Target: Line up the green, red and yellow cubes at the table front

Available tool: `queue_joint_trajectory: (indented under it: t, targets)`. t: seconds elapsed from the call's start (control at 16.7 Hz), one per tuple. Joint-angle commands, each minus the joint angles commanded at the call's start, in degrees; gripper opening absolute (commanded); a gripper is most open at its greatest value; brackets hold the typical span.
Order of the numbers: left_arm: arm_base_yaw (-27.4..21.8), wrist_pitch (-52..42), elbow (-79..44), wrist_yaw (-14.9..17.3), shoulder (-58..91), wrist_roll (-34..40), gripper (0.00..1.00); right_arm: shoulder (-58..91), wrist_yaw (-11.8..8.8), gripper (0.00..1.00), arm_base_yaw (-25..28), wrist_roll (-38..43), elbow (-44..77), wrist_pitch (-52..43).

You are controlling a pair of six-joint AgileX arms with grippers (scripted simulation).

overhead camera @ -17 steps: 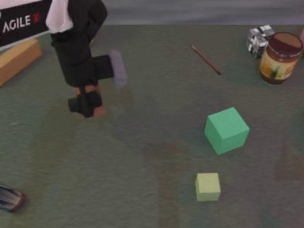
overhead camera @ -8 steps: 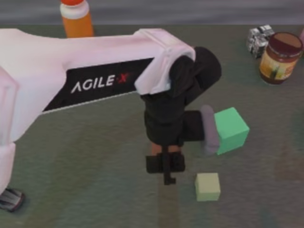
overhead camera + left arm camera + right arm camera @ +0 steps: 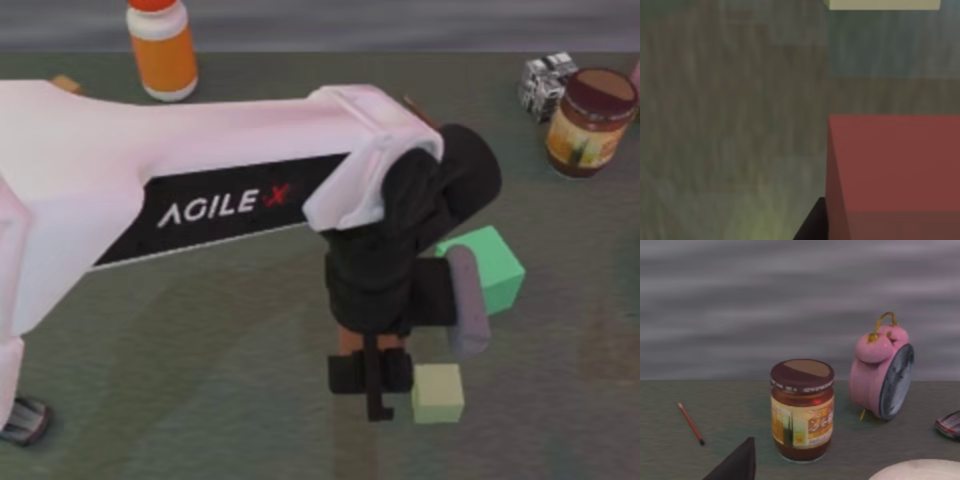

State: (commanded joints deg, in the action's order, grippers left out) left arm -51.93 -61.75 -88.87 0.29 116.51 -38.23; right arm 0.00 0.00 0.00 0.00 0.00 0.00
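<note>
My left arm reaches across the surface (image 3: 200, 400) from the top view's left, and its hand (image 3: 372, 385) hangs low near the front, just left of the yellow cube (image 3: 438, 392). The red cube (image 3: 892, 175) fills the near part of the left wrist view, sitting right at the hand, with a dark finger edge beside it. The hand appears to have hold of it, closed on its sides. From above the red cube is hidden beneath the hand. In the wrist view the yellow cube (image 3: 882, 4) lies just beyond the red one, a strip of surface between them. The green cube (image 3: 495, 268) sits behind the yellow one, partly covered by my wrist. My right arm is parked out of the top view. Its camera faces a jar (image 3: 802, 410), a pink alarm clock (image 3: 882, 375) and a pencil (image 3: 690, 422).
</note>
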Motion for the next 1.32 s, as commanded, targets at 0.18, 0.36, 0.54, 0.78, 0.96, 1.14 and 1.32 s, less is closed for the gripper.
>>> queue_joint_trajectory:
  t: [0.18, 0.36, 0.54, 0.78, 0.96, 1.14, 1.32]
  targets:
    - [-0.06, 3.87, 2.12, 0.01, 1.48, 0.11, 0.00, 0.00, 0.00, 1.00, 0.00, 0.00, 0.00, 0.00]
    - [-0.25, 9.95, 5.48, 0.05, 4.04, 0.20, 0.00, 0.00, 0.00, 1.00, 0.00, 0.00, 0.00, 0.00]
    - [-0.39, 13.41, 7.56, -0.01, 5.74, 0.25, 0.00, 0.00, 0.00, 1.00, 0.00, 0.00, 0.00, 0.00]
    - [-0.39, 13.47, 7.60, -0.01, 5.77, 0.25, 0.08, 0.00, 0.00, 1.00, 0.00, 0.00, 0.00, 0.00]
    - [-0.39, 13.47, 7.60, -0.01, 5.77, 0.25, 0.30, 0.00, 0.00, 1.00, 0.00, 0.00, 0.00, 0.00]
    - [-0.39, 13.47, 7.60, -0.01, 5.77, 0.25, 0.53, 0.00, 0.00, 1.00, 0.00, 0.00, 0.00, 0.00]
    - [-0.39, 13.47, 7.60, -0.01, 5.77, 0.25, 0.75, 0.00, 0.00, 1.00, 0.00, 0.00, 0.00, 0.00]
